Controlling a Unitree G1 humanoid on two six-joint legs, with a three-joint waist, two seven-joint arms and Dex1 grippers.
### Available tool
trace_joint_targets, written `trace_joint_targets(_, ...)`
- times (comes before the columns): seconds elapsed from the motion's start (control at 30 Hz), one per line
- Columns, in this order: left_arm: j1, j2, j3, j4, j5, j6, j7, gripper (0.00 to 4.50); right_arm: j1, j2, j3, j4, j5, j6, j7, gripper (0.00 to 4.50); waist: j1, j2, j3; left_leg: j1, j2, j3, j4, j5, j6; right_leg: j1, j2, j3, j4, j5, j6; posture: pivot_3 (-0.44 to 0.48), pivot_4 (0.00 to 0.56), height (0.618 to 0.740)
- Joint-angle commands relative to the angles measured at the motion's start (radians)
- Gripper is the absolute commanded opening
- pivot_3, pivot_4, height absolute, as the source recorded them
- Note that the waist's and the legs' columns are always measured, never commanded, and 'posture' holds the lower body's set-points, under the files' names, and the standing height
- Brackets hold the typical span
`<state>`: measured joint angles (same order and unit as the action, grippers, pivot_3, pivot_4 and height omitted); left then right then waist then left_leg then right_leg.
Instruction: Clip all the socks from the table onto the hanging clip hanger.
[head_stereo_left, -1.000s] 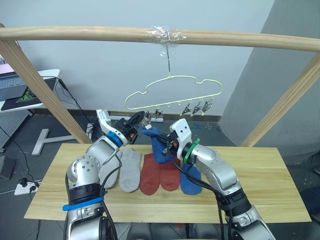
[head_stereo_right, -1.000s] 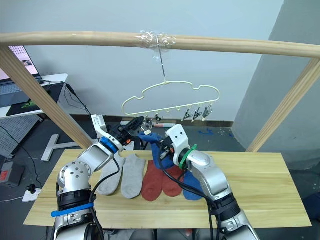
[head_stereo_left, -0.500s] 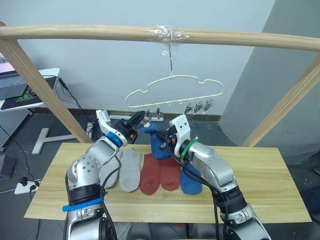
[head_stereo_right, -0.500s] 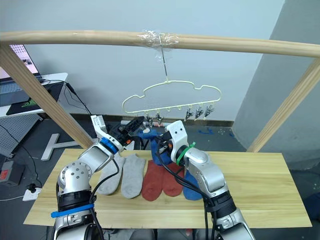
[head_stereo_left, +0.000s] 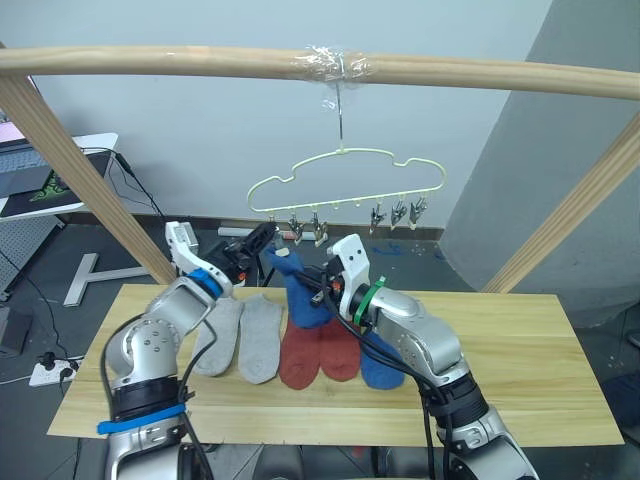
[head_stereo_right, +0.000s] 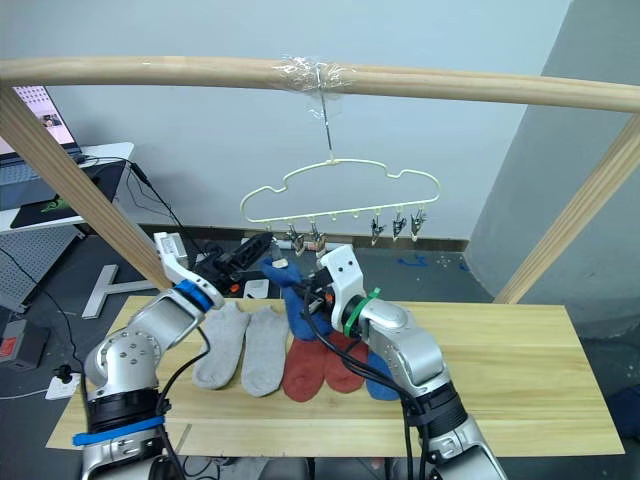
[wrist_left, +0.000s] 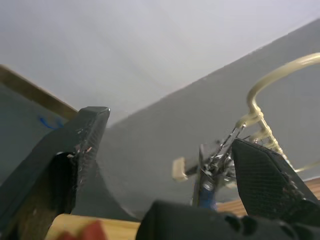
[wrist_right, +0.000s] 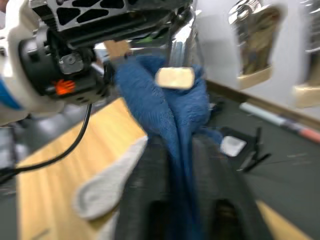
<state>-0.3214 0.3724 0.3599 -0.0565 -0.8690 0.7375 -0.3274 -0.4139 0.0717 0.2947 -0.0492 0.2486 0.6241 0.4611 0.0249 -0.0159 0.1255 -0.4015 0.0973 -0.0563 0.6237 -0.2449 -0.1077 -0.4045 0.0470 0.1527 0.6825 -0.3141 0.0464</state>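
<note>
The left tool (head_stereo_left: 262, 236), now opened, has drawn back from the clip hanger (head_stereo_left: 345, 185); the right tool (head_stereo_left: 318, 287) is starting to open around the blue sock (head_stereo_left: 300, 290), clipped just above, five socks remaining on the desk (head_stereo_left: 520, 370).

table (head_stereo_left: 520, 375): wide top of pale wooden planks, seen from above in the head views
light grey socks (head_stereo_left: 243, 335): two, flat on the table toward the robot's left, side by side and touching, toes toward the near edge
rust red socks (head_stereo_left: 318, 353): two, flat just right of the grey pair, side by side and touching
blue sock on table (head_stereo_left: 378, 366): flat, just right of the red pair, partly hidden by the right arm
right half of table: bare planks
</note>
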Motion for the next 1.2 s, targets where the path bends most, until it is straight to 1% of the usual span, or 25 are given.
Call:
trace_joint_targets(0.03,0.027,0.034,-0.053,-0.073,0.06,-0.035,-0.065,4.5,-0.013,-0.01,-0.006,-0.021,0.016,0.006,0.016,2.28,0.001,0.0,0.0,0.0,0.0,0.0,0.0,0.0,0.0,0.0,0.0,0.0,0.0,0.0,0.0,0.163,0.107,0.74)
trace_joint_targets(0.1,0.037,0.016,-0.047,-0.079,0.047,-0.031,-0.056,4.5,-0.001,-0.025,-0.001,-0.023,0.022,0.008,0.027,3.0,0.005,0.0,0.0,0.0,0.0,0.001,0.0,0.0,0.0,0.0,-0.001,0.0,0.0,0.0,0.0,0.163,0.107,0.74)
trace_joint_targets(0.13,0.046,0.014,-0.053,-0.085,0.062,-0.045,-0.057,4.5,0.004,-0.029,-0.005,-0.026,0.024,0.01,0.025,3.38,0.005,0.0,0.0,0.0,0.0,0.001,0.0,0.0,0.0,0.0,-0.001,0.0,0.0,0.0,0.0,0.163,0.107,0.74)
trace_joint_targets(0.2,0.079,0.031,-0.123,-0.119,0.149,-0.117,-0.105,4.5,0.016,-0.044,-0.022,-0.04,0.031,0.012,0.027,4.02,0.003,0.0,0.0,0.0,0.0,0.001,0.0,0.0,0.001,0.0,-0.001,0.0,0.0,0.0,0.0,0.162,0.101,0.74)
trace_joint_targets(0.27,0.11,0.039,-0.212,-0.163,0.276,-0.234,-0.132,4.5,0.035,-0.073,-0.044,-0.063,0.03,0.005,0.023,4.44,0.004,0.0,0.0,0.0,0.0,0.001,0.0,0.0,0.0,0.0,-0.001,0.0,0.0,0.0,0.0,0.162,0.101,0.74)
trace_joint_targets(0.33,0.118,0.021,-0.262,-0.18,0.339,-0.307,-0.143,4.5,0.053,-0.11,-0.065,-0.093,0.024,-0.005,0.023,4.44,0.007,-0.001,0.0,-0.001,0.0,0.001,0.0,0.0,0.0,0.0,-0.001,0.0,0.0,0.0,0.0,0.157,0.095,0.74)
trace_joint_targets(0.4,0.126,0.027,-0.332,-0.182,0.42,-0.396,-0.189,4.5,0.075,-0.16,-0.089,-0.148,0.044,0.014,0.045,4.44,0.009,0.0,0.0,-0.001,0.0,0.001,0.001,0.0,0.0,0.0,-0.001,0.0,0.0,0.0,0.0,0.157,0.095,0.74)
trace_joint_targets(0.43,0.127,0.022,-0.357,-0.172,0.459,-0.44,-0.194,4.5,0.092,-0.206,-0.089,-0.189,0.051,0.023,0.075,4.44,0.008,-0.001,0.0,-0.001,-0.001,0.001,0.001,0.0,0.0,0.0,-0.001,0.0,0.0,0.0,0.0,0.155,0.09,0.74)
trace_joint_targets(0.53,0.117,-0.029,-0.368,-0.129,0.509,-0.531,-0.171,4.5,0.138,-0.337,-0.106,-0.311,0.065,0.025,0.139,4.44,0.008,-0.001,-0.001,-0.001,-0.001,0.002,0.001,-0.001,0.002,0.0,-0.001,0.001,-0.001,0.0,0.0,0.145,0.085,0.74)
trace_joint_targets(0.57,0.113,-0.051,-0.37,-0.115,0.524,-0.554,-0.157,4.1,0.151,-0.368,-0.123,-0.346,0.076,0.025,0.146,4.5,0.008,-0.001,-0.001,-0.001,-0.001,0.002,0.001,-0.001,0.002,0.0,-0.001,0.001,-0.001,0.0,0.0,0.145,0.085,0.74)
trace_joint_targets(0.63,0.105,-0.079,-0.377,-0.09,0.55,-0.585,-0.145,3.62,0.162,-0.405,-0.145,-0.388,0.094,0.029,0.15,4.5,0.005,-0.001,-0.001,0.0,-0.001,0.002,0.001,-0.001,0.002,0.0,-0.001,0.001,0.0,0.0,0.0,0.135,0.082,0.74)
trace_joint_targets(0.73,0.092,-0.116,-0.389,-0.061,0.596,-0.617,-0.112,2.7,0.167,-0.44,-0.17,-0.437,0.116,0.036,0.155,4.5,-0.001,-0.001,-0.001,0.0,-0.001,0.002,0.002,-0.001,0.002,0.0,0.0,0.002,0.001,0.0,0.0,0.12,0.076,0.74)
trace_joint_targets(0.83,0.077,-0.141,-0.4,-0.024,0.678,-0.669,-0.052,2.7,0.164,-0.47,-0.213,-0.492,0.164,0.062,0.165,4.5,0.001,-0.002,-0.002,0.0,-0.001,0.002,0.004,-0.001,0.002,0.001,0.0,0.002,0.0,0.001,0.001,0.11,0.072,0.74)
trace_joint_targets(1.03,0.082,-0.18,-0.373,0.018,0.691,-0.684,-0.008,2.7,0.108,-0.476,-0.261,-0.502,0.21,0.053,0.145,4.5,0.001,-0.004,-0.003,0.0,-0.001,0.002,0.006,-0.001,0.002,0.003,0.0,0.002,0.0,0.002,0.002,0.101,0.068,0.74)
trace_joint_targets(1.2,0.077,-0.186,-0.355,0.046,0.694,-0.694,0.007,2.7,0.083,-0.501,-0.265,-0.501,0.227,0.043,0.161,4.5,0.001,-0.004,-0.004,0.0,-0.001,0.002,0.006,-0.001,0.002,0.003,0.0,0.002,0.001,0.003,0.002,0.094,0.06,0.74)
